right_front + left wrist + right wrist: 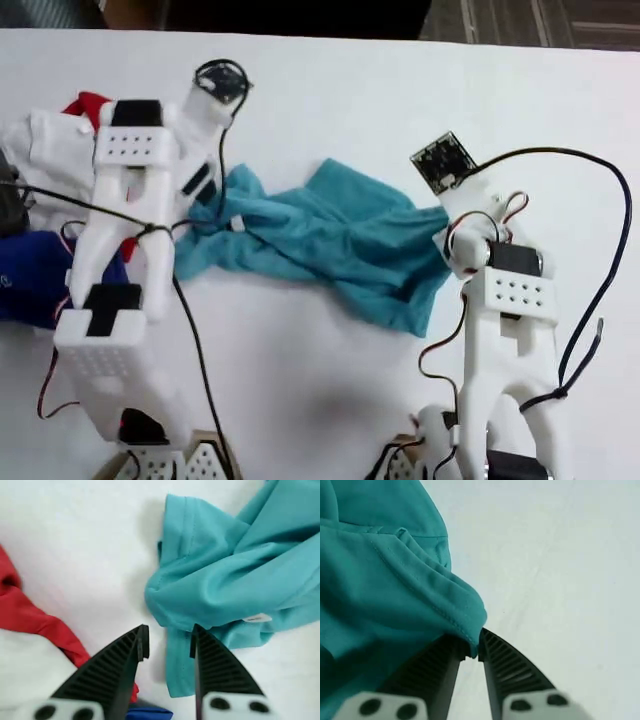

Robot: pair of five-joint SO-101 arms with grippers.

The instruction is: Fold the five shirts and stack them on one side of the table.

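Observation:
A crumpled teal shirt (330, 240) lies across the middle of the white table (350, 90). My left gripper (205, 198) is at the shirt's left end. In the left wrist view it (168, 642) stands open, its fingertips just short of a bunched teal fold (225, 580). My right gripper (447, 237) is at the shirt's right edge. In the right wrist view it (472, 647) is shut on the teal hem (380, 590), which is pinched between the fingertips.
A heap of other shirts sits at the table's left side under the left arm: white (45, 145), red (85, 103) and dark blue (30, 275). The red shirt (30, 615) lies close beside the left gripper. Cables hang off both arms.

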